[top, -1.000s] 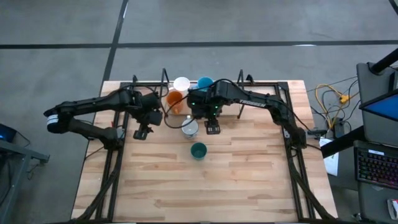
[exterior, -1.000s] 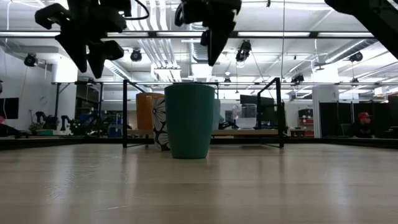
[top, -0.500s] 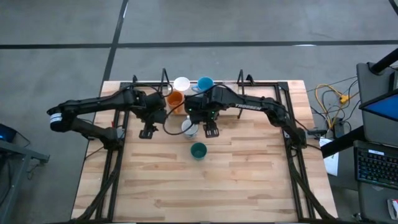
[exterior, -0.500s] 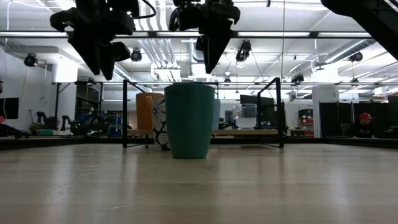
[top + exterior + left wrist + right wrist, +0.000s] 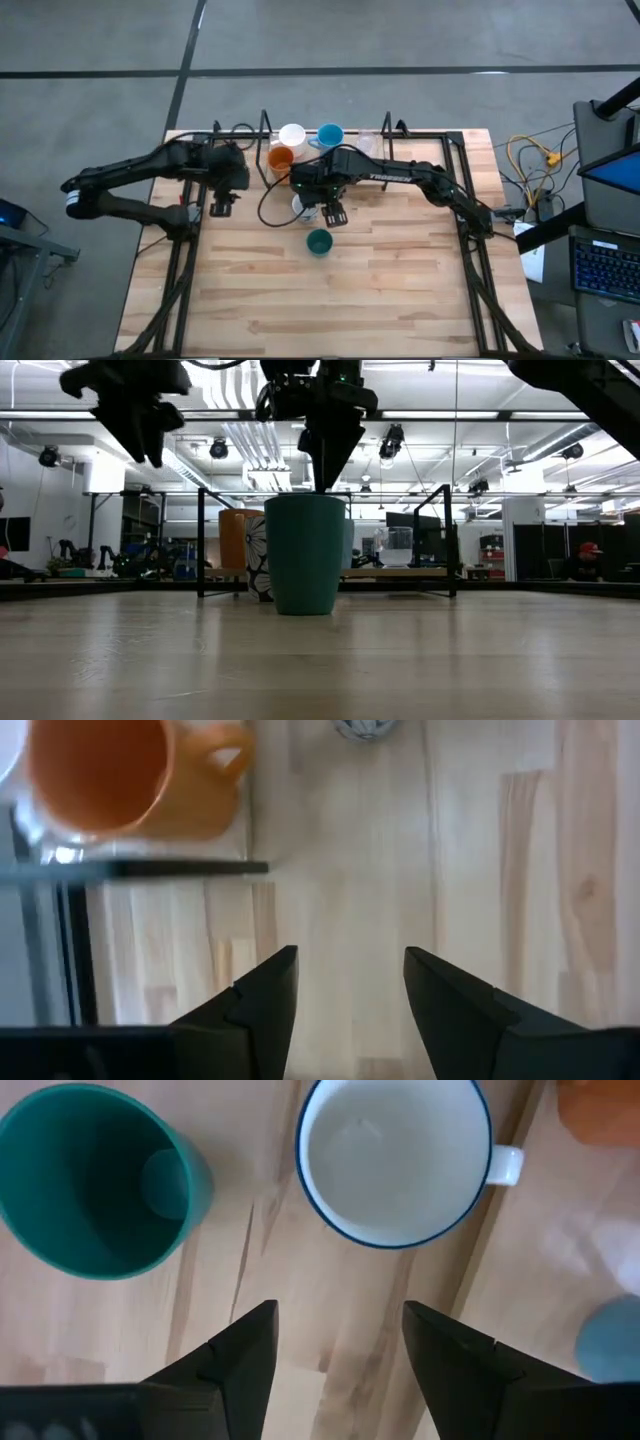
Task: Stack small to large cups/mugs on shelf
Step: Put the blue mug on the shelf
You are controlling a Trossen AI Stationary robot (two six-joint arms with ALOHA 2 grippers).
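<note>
A dark teal cup (image 5: 319,241) stands on the table in front of a whitish mug with a blue rim and a handle (image 5: 395,1160). An orange mug (image 5: 281,158), a white cup (image 5: 292,135), a light blue cup (image 5: 330,135) and a clear glass (image 5: 366,141) stand on the shelf (image 5: 405,168) at the far side. My right gripper (image 5: 333,213) is open, pointing down above the table between the teal cup (image 5: 95,1180) and the whitish mug. My left gripper (image 5: 218,205) is open and empty, left of the orange mug (image 5: 110,775).
The shelf's black wire frame (image 5: 150,868) stands to the right of my left gripper, with upright loops (image 5: 200,540) at its ends. In the low view the teal cup (image 5: 305,555) hides most of the mugs behind it. Bare tabletop (image 5: 320,300) lies toward the near edge.
My right gripper has come down and shifted a little toward the table's left, stopping over the whitish mug and the teal cup. My left gripper went briefly toward the cups, then drew back toward the table's left edge. No cup has moved.
</note>
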